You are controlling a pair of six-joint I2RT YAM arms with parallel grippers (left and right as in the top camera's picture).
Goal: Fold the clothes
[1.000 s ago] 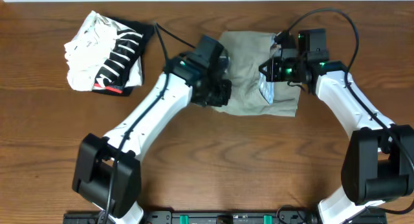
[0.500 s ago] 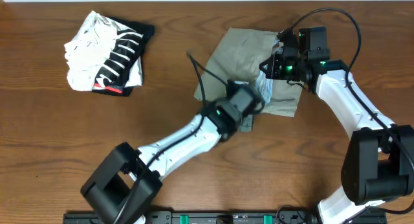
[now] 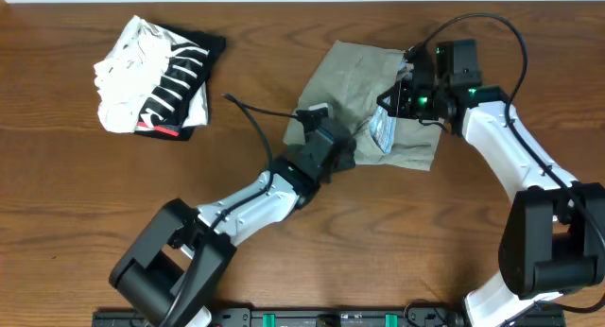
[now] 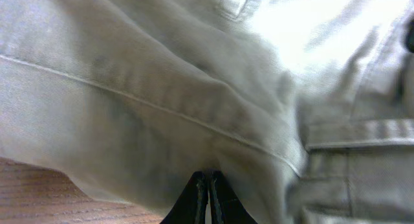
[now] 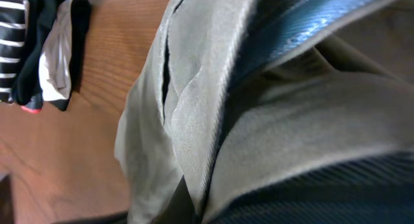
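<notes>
khaki grey-green cotton shorts (image 3: pixel 354 81) lie far centre-right on the brown wooden table (image 3: pixel 397 251), crumpled, partly doubled over; pale blue inner waistband (image 3: pixel 383 130) shows on the right half, turned up and raised off the cloth below

left gripper (image 3: pixel 337 157) is at the near-left edge of the shorts; left wrist view shows its black fingertips (image 4: pixel 208 188) pressed together with khaki cloth (image 4: pixel 162 88) rising straight from them, so it reads as pinched on the hem; a strip of table shows bottom left in that view

right gripper (image 3: pixel 389 108) sits over the right side of the shorts at the raised waistband; one black fingertip shows, the other is hidden by fabric in the right wrist view, which is filled by folds (image 5: pixel 194 120) and the blue band (image 5: pixel 304 30); jaws are together, clamped on the shorts

folded black-and-white striped garment with a red mark (image 3: pixel 156 77) lies far left, well apart from the shorts, touching neither arm; also seen at the left edge of the right wrist view (image 5: pixel 32 49)
</notes>
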